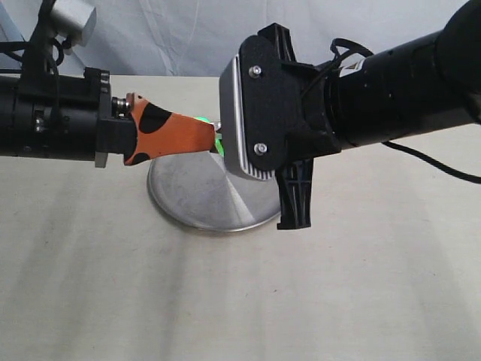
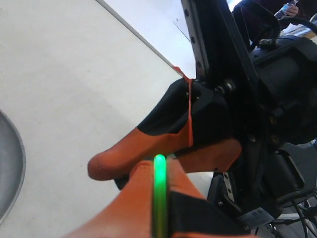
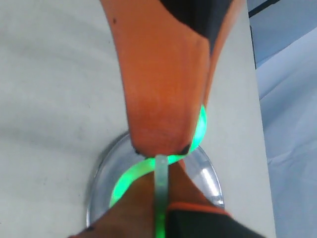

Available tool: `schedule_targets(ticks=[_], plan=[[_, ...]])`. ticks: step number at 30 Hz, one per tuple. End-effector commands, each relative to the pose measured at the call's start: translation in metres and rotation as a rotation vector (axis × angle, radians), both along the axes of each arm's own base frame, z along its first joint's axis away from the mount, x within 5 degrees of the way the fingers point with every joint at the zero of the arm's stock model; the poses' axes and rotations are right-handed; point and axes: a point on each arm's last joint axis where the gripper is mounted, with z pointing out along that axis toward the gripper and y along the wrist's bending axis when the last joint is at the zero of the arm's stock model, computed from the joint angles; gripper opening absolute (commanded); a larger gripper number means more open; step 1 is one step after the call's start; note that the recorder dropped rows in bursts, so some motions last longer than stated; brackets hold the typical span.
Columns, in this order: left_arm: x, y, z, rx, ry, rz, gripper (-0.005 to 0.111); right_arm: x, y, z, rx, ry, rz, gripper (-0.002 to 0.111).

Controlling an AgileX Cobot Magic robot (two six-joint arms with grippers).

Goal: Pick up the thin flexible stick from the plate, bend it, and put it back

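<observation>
Two robot arms are meeting tip to tip above a steel plate (image 1: 197, 204) that is sitting on a pale table (image 1: 240, 301). The left gripper (image 1: 211, 138), with orange and black fingers, is reaching in level from the left. The right gripper (image 3: 161, 174) is coming in from the right, and in the exterior view its fingers are hiding behind its own wrist housing (image 1: 252, 113).

Between them the stick (image 3: 130, 174) is glowing bright green in the air, clear of the plate and over its far part. Each gripper is clamping one end of it, fingers pressed together on it. At each end the stick is lying lengthwise along the fingers and pointing out past the tips toward the other gripper. Between the two grips it is not running straight. In the right wrist view it is bowing out in a rounded arc that is curling around the left gripper's tip. In the exterior view only a short green glimmer is showing.
</observation>
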Motion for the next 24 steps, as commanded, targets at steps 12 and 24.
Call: schedule_targets(ticks=[12, 24], plan=[[0.0215, 0.0053, 0.011, -0.082, 0.021, 0.23, 0.0, -0.0207, 0.0028, -0.0102, -0.144, 0.018, 0.226, -0.001], [0.0231, 0.0058, 0.0118, -0.077, 0.016, 0.244, 0.0, -0.0168, -0.0013, -0.0144, -0.253, -0.088, 0.289, -0.001]])
